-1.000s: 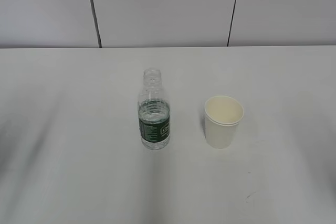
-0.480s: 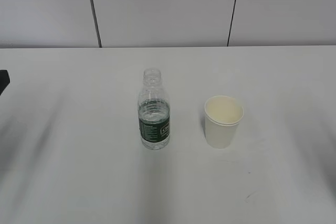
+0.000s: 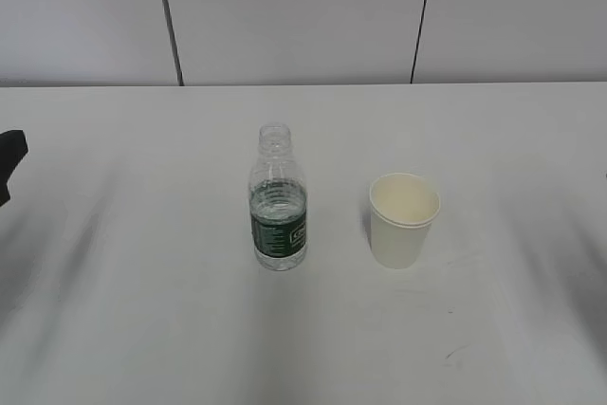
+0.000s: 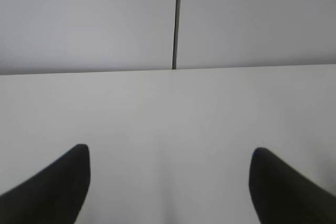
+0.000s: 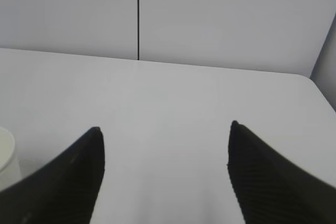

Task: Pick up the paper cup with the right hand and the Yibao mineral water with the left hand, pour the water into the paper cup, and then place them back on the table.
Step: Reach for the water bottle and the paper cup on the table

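Note:
The Yibao mineral water (image 3: 278, 201), a clear ribbed bottle with a dark green label and no cap, stands upright in the middle of the white table (image 3: 142, 329). The cream-white paper cup (image 3: 404, 219) stands upright to its right, apart from it. My left gripper (image 4: 170, 153) is open and empty over bare table; one black fingertip (image 3: 9, 160) shows at the far left edge of the exterior view. My right gripper (image 5: 165, 129) is open and empty; the cup's rim (image 5: 5, 148) shows at the left edge of the right wrist view. The right arm is out of the exterior view.
A grey panelled wall (image 3: 303, 16) with dark vertical seams stands behind the table. The table's far right corner (image 5: 307, 77) shows in the right wrist view.
The left gripper's black tip has come into the exterior view at the left edge and moved a little further in. Bottle and cup have not moved.

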Controlling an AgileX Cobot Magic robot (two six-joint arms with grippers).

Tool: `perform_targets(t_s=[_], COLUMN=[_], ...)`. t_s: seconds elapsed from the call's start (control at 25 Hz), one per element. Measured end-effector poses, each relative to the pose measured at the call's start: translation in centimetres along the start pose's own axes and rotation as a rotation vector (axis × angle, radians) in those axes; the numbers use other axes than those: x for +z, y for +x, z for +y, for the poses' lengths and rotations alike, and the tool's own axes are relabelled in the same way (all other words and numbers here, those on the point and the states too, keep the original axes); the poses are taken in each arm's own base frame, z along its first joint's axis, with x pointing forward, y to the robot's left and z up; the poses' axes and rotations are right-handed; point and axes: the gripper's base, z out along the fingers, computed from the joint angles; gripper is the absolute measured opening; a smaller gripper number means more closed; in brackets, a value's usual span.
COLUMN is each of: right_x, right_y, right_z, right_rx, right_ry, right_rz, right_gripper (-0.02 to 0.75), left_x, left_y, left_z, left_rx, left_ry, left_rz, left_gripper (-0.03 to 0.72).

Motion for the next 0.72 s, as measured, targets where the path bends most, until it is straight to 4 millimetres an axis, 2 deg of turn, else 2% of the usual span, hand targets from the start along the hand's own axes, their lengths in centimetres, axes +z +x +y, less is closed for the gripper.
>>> perform_targets(t_s=[0.28, 0.48, 0.72], right_x=[1.5, 2.2, 2.7], right_y=[1.3, 1.4, 2.7], right_z=[0.9, 1.8, 2.8], right_rx=[-0.085, -0.143, -0.132], right_ry=[-0.096, -0.185, -0.292], right_rz=[0.049, -0.019, 0.034], right_gripper=[0.572, 0.572, 0.572], left_x=[0.5, 2.0, 3.5], left_y=[0.0, 1.7, 3.4], left_z=[-0.5, -0.6, -1.4], left_rx=[0.059, 0.049, 0.037], left_ry=[0.059, 0.079, 0.175], left_rz=[-0.042, 0.001, -0.012], left_gripper=[0.559, 0.555, 0.554])
